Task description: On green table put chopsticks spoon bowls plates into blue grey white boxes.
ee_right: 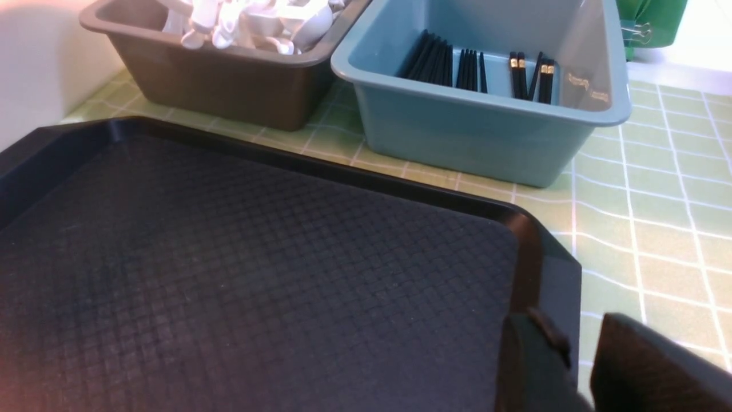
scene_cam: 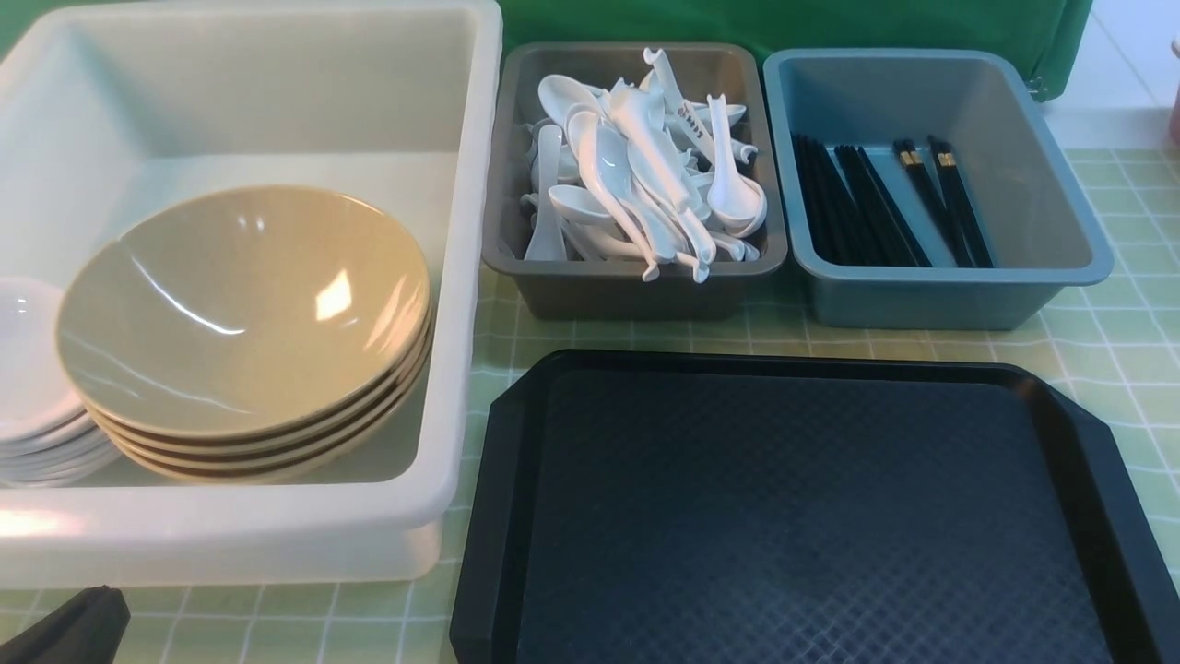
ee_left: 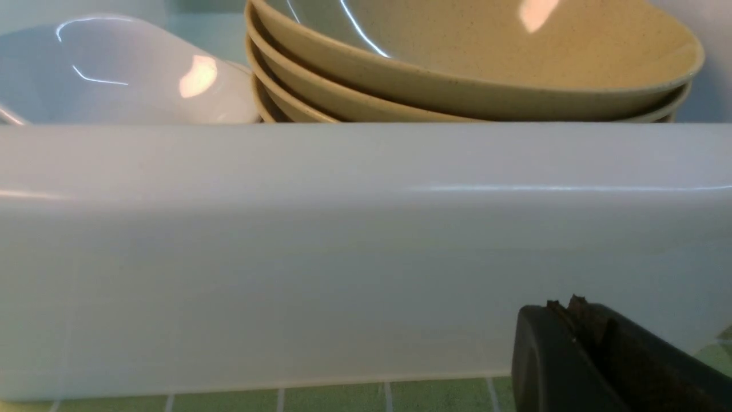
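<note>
- Bowls [scene_cam: 244, 314] are sitting stacked in the white box [scene_cam: 277, 55], left of the black tray [scene_cam: 802, 516]; plates [scene_cam: 28, 387] are stacking beside them, spoons [scene_cam: 645, 175] are filling the grey box [scene_cam: 636, 286], and chopsticks [scene_cam: 885, 203] are lying in the blue box [scene_cam: 949, 286].
- Left gripper [ee_left: 577, 320] is resting fully closed and empty just outside the white box's wall.
- Right gripper [ee_right: 583, 355] is hovering over the tray's corner, jaws slightly parted, gripping nothing.
</note>
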Tool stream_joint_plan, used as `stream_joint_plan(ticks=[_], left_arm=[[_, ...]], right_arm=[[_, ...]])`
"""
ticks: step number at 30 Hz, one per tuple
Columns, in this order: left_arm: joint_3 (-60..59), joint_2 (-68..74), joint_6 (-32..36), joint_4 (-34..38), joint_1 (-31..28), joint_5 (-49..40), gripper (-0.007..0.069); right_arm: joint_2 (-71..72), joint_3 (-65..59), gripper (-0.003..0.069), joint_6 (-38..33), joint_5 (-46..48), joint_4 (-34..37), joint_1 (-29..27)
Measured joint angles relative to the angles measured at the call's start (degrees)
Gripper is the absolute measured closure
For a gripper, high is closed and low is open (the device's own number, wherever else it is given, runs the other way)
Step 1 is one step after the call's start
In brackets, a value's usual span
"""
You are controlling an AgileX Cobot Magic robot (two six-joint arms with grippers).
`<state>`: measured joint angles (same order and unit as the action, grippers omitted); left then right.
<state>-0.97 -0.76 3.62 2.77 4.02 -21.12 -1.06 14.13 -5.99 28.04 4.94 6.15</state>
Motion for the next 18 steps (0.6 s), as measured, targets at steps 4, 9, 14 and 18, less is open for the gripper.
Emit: stream_joint_plan(ticks=[4, 9, 14, 18], left_arm=[[0.0, 0.0, 0.0, 0.0, 0.0, 0.1, 0.0626], [0.0, 0.0, 0.0, 0.0, 0.0, 0.1, 0.0626], [0.0, 0.0, 0.0, 0.0, 0.0, 0.1, 0.0626], [0.0, 0.0, 0.0, 0.0, 0.0, 0.1, 0.0626]], right_arm=[[1.3, 0.0, 0.0475, 0.0, 0.1, 0.0, -2.5], [1.6, 0.0, 0.0468, 0.0, 0.1, 0.0, -5.5], [1.6, -0.3, 0.0465, -2.8, 0.1, -0.6, -5.7], [1.6, -3.8, 0.0462, -8.2, -1.3, -1.6, -5.7]])
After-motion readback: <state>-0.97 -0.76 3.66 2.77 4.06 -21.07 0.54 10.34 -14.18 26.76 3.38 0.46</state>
